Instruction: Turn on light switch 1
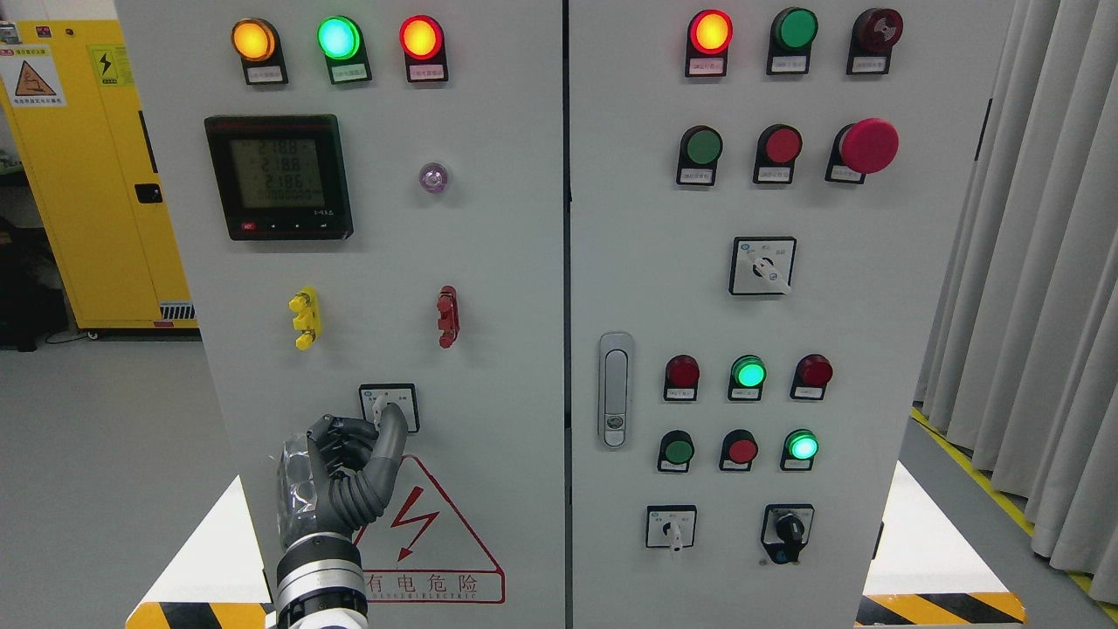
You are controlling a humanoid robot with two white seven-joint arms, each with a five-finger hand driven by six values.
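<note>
The big cabinet [489, 288] looks like painted metal, pale grey, smooth and not shiny. The round lamps [339, 38] on it look like glossy plastic. The big red button [869, 145] is smooth plastic, a bit dull. The meter [279, 176] has a shiny black plastic frame and a glassy screen. The door handle [616, 389] looks like smooth silvery metal. The left hand [345, 476] has dark fingers [389, 437] that look like matt plastic or rubber, a clear shiny plastic back, and a bright metal ring at the wrist. The curtain [1031, 262] is soft grey cloth with folds. The yellow cupboard [87, 175] looks like smooth painted metal.
</note>
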